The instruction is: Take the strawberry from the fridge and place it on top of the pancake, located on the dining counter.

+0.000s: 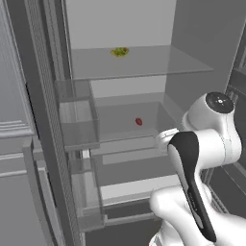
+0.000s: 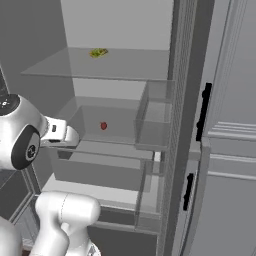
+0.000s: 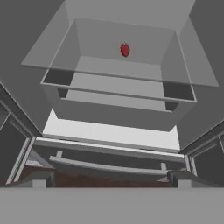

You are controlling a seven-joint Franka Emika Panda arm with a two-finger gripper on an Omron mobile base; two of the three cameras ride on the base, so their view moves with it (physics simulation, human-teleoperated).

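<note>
Well, tiny glossy red strawberry (image 3: 125,50) on clear glass shelf (image 3: 118,70)

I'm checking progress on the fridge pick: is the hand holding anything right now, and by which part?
Nothing is held. The hand is open in front of the fridge, and the strawberry lies untouched on a glass shelf further in.

1. The arm (image 1: 206,144) is built of glossy white, rounded shells with smooth bulging joints.
2. A long black panel with rounded ends runs down one link in the left base view, faint small markings on it.
3. One joint ends in a round dark grey cap (image 1: 219,102) with a pale ring and a small centre mark.
4. In the right base view, a black disc (image 2: 29,146) with a tiny central dot caps a white rounded housing.
5. Two small dark finger tips (image 3: 41,177) sit at either side of the hand view's bottom.
</note>
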